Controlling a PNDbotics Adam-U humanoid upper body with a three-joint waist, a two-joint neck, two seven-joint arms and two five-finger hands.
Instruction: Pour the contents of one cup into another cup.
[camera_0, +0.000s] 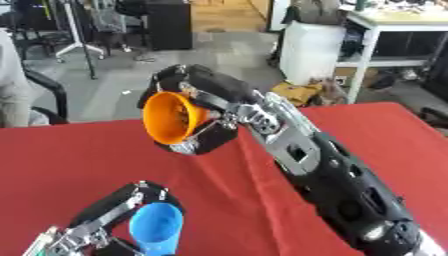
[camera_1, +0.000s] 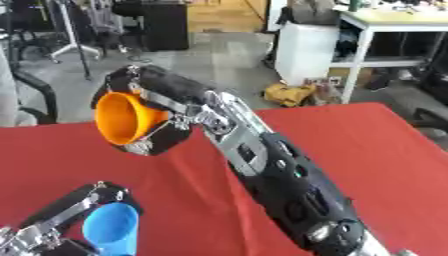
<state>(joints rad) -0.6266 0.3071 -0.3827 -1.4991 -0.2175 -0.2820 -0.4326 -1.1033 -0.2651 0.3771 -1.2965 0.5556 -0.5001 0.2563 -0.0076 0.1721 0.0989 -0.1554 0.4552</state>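
Right hand (camera_0: 206, 117) up high over the red tabletop (camera_0: 79, 165), fingers curled round the orange cup (camera_0: 173, 119). Cup tipped right over on its side, open mouth facing left and a bit down, toward the lower left where the other cup waits. Held like that so whatever is inside can slide out. Lifted well clear of the tabletop, most likely to leave room for the drop. Nothing seen falling from it. Inside looks like plain orange with some shadow, so hard to say if anything is in there.

Left hand (camera_0: 109, 210) low in the bottom left corner, wrapped round the blue cup (camera_0: 157, 227). Blue cup leaning too, mouth turned up and toward the camera, probably to catch what comes out. Held off to the lower left of the orange cup, well apart, not straight under it. Looks too far for a clean pour yet; cups likely need to come closer or line up first.

Orange cup: bright, smooth, wide round rim, narrower toward the bottom, like a little funnel. Blue cup: same kind of shape, sky blue, nothing seen inside.
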